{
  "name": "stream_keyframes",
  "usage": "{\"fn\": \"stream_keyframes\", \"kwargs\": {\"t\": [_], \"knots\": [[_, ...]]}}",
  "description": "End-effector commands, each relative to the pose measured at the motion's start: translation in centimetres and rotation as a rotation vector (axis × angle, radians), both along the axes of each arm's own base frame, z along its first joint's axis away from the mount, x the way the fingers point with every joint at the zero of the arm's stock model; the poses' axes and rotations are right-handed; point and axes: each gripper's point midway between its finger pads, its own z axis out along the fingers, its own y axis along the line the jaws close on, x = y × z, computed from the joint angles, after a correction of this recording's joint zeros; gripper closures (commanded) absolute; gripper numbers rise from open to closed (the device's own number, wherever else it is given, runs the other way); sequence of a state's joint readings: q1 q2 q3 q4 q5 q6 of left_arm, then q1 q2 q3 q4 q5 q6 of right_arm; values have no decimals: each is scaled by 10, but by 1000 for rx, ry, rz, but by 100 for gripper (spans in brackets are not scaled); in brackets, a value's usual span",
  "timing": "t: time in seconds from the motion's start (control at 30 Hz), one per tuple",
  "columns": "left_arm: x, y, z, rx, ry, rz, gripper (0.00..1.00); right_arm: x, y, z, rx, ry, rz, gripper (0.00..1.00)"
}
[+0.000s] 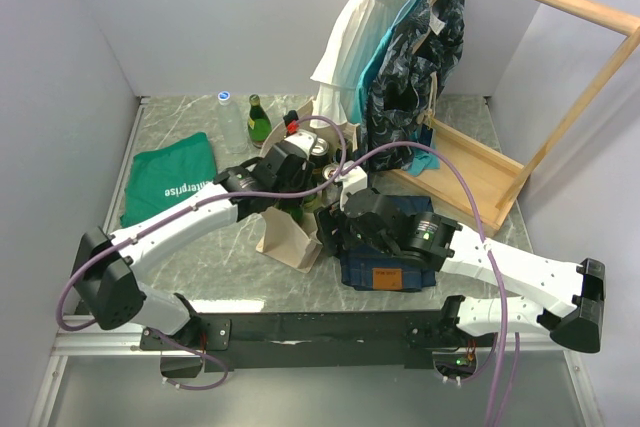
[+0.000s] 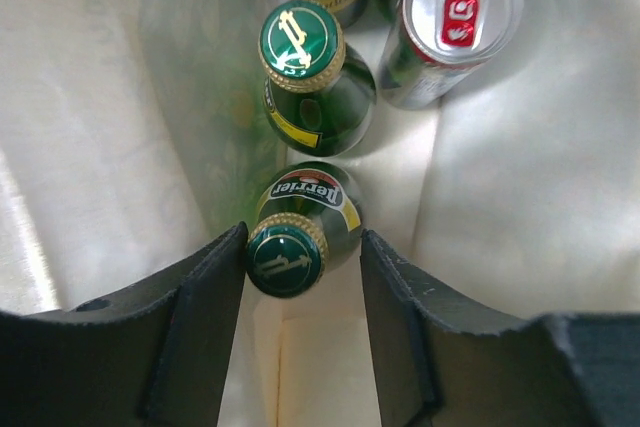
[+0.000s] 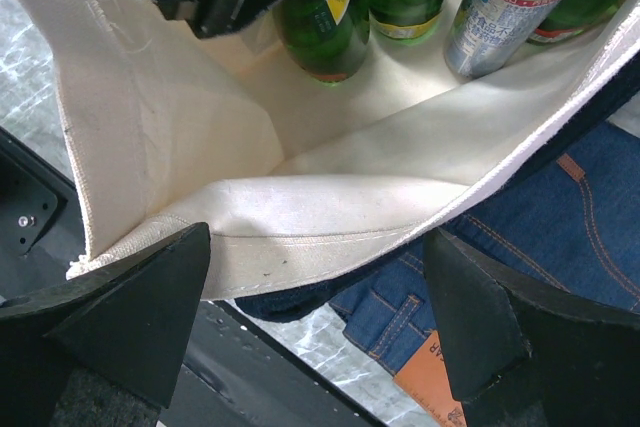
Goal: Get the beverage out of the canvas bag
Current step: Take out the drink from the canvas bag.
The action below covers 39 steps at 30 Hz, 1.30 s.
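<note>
The cream canvas bag (image 1: 285, 239) stands mid-table, and its inside fills the left wrist view (image 2: 110, 147). In it stand green Perrier bottles and a silver can (image 2: 460, 7). My left gripper (image 2: 303, 237) is open inside the bag, its fingers on either side of the nearest bottle's green cap (image 2: 285, 259), which touches the left finger. A second green bottle (image 2: 305, 47) stands behind it. My right gripper (image 3: 318, 247) is wide open at the bag's near rim (image 3: 330, 212), with the rim cloth lying between its fingers, not pinched.
Folded blue jeans (image 1: 385, 267) lie under and to the right of the bag. A green printed cloth (image 1: 170, 179) lies at the left. A green bottle (image 1: 258, 119) and a clear bottle (image 1: 226, 102) stand at the back. A wooden clothes rack (image 1: 560, 97) with hung garments stands at the back right.
</note>
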<state>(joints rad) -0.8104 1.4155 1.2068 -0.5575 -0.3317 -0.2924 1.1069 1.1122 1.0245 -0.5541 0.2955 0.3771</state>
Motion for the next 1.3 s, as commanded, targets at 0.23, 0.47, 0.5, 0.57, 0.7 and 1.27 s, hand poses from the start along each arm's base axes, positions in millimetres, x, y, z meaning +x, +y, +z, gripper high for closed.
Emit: {"fn": "stream_keyframes", "kwargs": {"t": [0.23, 0.47, 0.5, 0.57, 0.7, 1.27], "knots": [[6, 2, 5, 12, -21, 27, 49, -6, -1, -3, -13, 4, 21, 7], [8, -3, 8, -8, -24, 20, 79, -6, -2, -3, -15, 4, 20, 7], [7, -3, 7, -7, -23, 17, 80, -6, -2, -3, -15, 3, 19, 7], [7, -5, 9, -16, -24, 11, 89, -6, -1, -4, -17, 3, 19, 7], [7, -6, 13, -28, -30, 9, 99, -6, -2, -4, -17, 3, 19, 7], [7, -3, 96, -167, -184, 10, 99, -6, -2, -3, -16, 1, 14, 7]]}}
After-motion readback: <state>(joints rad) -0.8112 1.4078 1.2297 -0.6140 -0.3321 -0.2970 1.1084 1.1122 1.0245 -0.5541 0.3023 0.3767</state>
